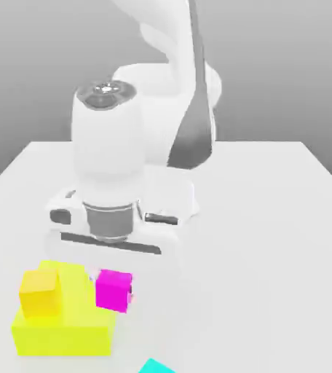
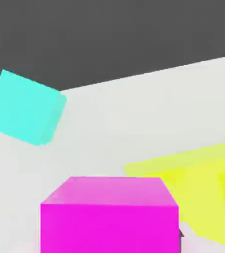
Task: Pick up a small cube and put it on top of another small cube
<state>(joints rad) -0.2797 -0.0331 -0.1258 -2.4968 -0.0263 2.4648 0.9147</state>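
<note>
Sitting square (faces level), small cube just beside yellow block.

Magenta small cube, yellow block, orange cube, cyan cube

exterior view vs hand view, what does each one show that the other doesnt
Exterior view alone: the white robot arm rising over the white table, and the small orange cube sitting on top of the big flat yellow block.

Hand view alone: the cyan cube nearly whole; the exterior view catches just its corner at the lower edge.

Both: the small magenta cube, close by the yellow block, and the table.
</note>
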